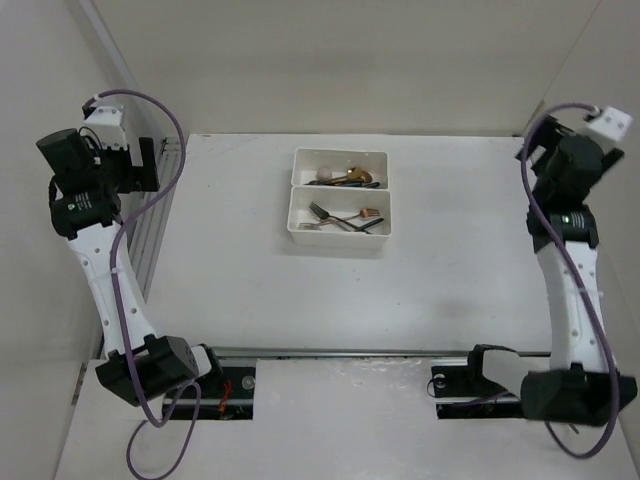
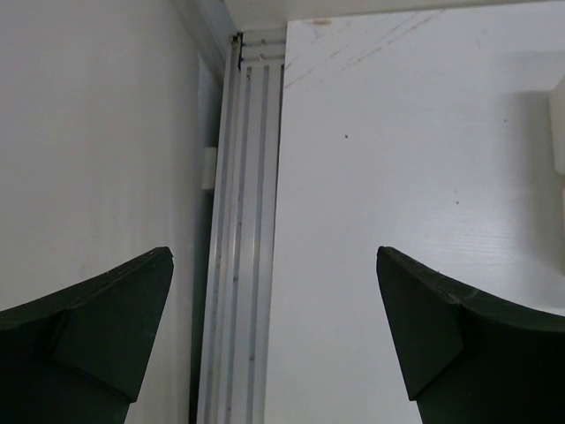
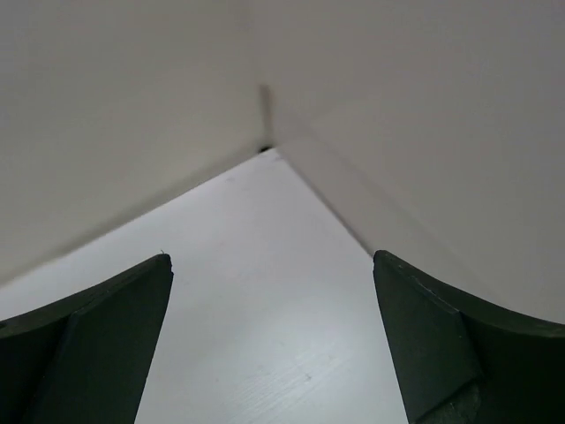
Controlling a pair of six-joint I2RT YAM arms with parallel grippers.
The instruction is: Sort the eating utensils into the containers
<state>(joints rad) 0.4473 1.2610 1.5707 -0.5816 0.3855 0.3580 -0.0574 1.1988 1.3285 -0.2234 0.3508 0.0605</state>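
Two joined white trays stand at the table's middle back. The far tray (image 1: 340,153) holds spoons (image 1: 352,178), gold with dark handles. The near tray (image 1: 337,237) holds forks (image 1: 345,216). No utensil shows loose on the table. My left gripper (image 1: 149,165) is open and empty, raised over the table's far left edge; its wrist view (image 2: 274,252) shows bare table between the fingers. My right gripper (image 1: 535,150) is open and empty, raised near the far right corner; its wrist view (image 3: 272,256) shows only that corner.
An aluminium rail (image 2: 243,265) runs along the table's left edge beside the white side wall. A tray edge (image 2: 557,132) shows at the right border of the left wrist view. White walls close in the back and both sides.
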